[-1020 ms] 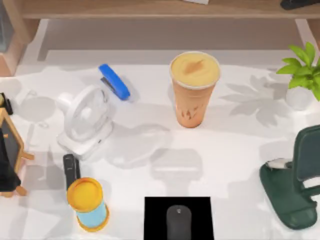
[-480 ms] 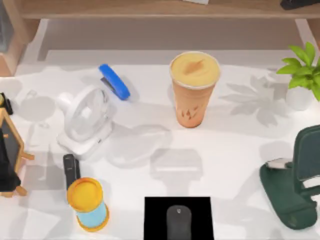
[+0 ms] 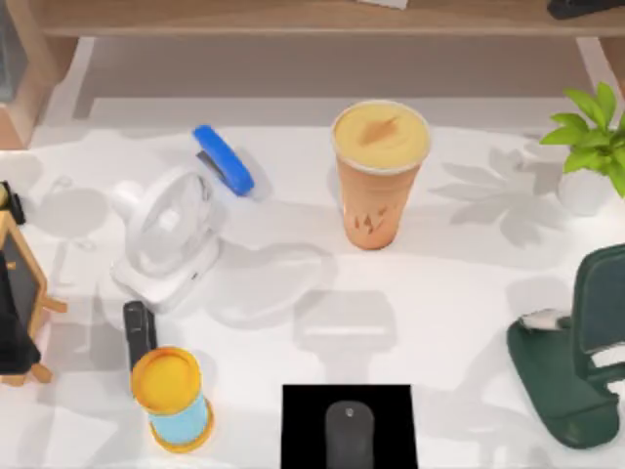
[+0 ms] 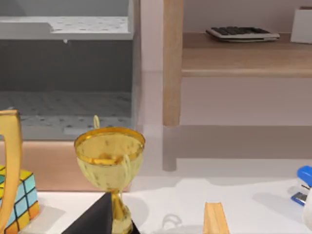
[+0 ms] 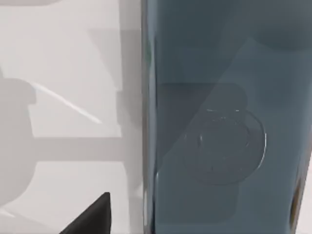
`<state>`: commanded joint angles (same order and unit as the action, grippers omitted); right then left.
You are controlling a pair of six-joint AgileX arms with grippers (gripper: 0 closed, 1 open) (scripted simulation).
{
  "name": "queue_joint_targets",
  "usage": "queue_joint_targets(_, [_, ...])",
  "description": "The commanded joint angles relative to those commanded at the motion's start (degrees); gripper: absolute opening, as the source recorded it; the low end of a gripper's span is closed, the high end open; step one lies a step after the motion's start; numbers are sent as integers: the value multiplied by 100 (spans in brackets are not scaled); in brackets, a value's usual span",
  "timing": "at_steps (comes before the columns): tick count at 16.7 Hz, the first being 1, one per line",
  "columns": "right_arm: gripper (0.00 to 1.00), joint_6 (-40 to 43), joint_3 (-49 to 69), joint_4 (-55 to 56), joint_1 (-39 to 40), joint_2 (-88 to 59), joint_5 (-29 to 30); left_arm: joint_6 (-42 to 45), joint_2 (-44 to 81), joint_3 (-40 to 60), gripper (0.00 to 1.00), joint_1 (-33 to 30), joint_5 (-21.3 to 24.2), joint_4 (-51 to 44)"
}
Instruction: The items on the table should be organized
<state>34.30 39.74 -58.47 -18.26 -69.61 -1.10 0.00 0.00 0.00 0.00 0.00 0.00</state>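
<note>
The tall orange drink cup [image 3: 379,176] with its yellow-orange lid stands upright at the middle back of the white table [image 3: 459,293]. The small dark grey mouse [image 3: 349,435] lies on a black mat [image 3: 303,420] at the front edge. In the right wrist view a flat grey-blue slab [image 5: 219,117] with a faint round mark looms very close. A dark part of my right gripper [image 5: 92,219] shows beside it. A dark part of my left gripper [image 4: 100,219] shows low by a gold trophy [image 4: 109,156].
A white desk fan [image 3: 166,234] and blue stapler [image 3: 223,158] sit at the left. In front of them are a yellow-lidded blue can [image 3: 171,399] and a small black item [image 3: 139,334]. An easel [image 3: 20,303] stands far left. A dark green stand [image 3: 576,362] and plant [image 3: 596,137] are at the right. A wooden shelf [image 3: 293,18] runs behind.
</note>
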Motion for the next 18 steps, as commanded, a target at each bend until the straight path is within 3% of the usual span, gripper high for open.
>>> queue_joint_targets(11, [100, -86, -1067, 1965, 39, -916, 0, 0, 0, 0, 100, 0, 0, 0])
queue_joint_targets(16, [100, -85, -1135, 2083, 40, -990, 0, 0, 0, 0, 100, 0, 0, 0])
queue_joint_targets(18, [85, -85, -1135, 2083, 40, -990, 0, 0, 0, 0, 100, 0, 0, 0])
